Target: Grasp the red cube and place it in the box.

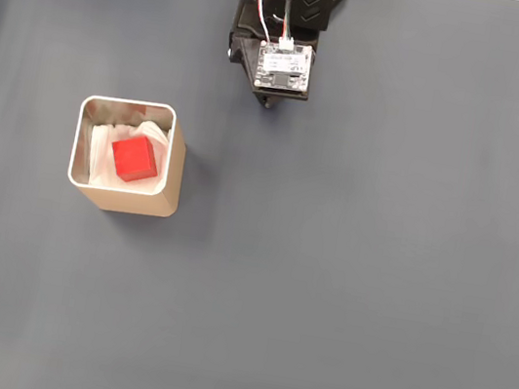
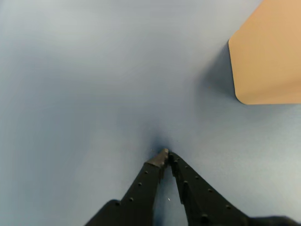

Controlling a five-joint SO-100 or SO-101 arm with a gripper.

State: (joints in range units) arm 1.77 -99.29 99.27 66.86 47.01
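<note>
The red cube (image 1: 135, 157) lies inside the box (image 1: 175, 166), resting on its white lining, at the left of the fixed view. The box is tan with a pale metal rim; its outer wall (image 2: 268, 56) fills the upper right corner of the wrist view. My arm is folded back at the top centre of the fixed view, well to the right of and above the box. In the wrist view my black gripper (image 2: 166, 154) points at the bare blue-grey cloth, its tips touching, shut with nothing between them.
A blue-grey cloth (image 1: 353, 288) covers the whole table. The arm's wrist and its wiring (image 1: 290, 2) sit at the top edge of the fixed view.
</note>
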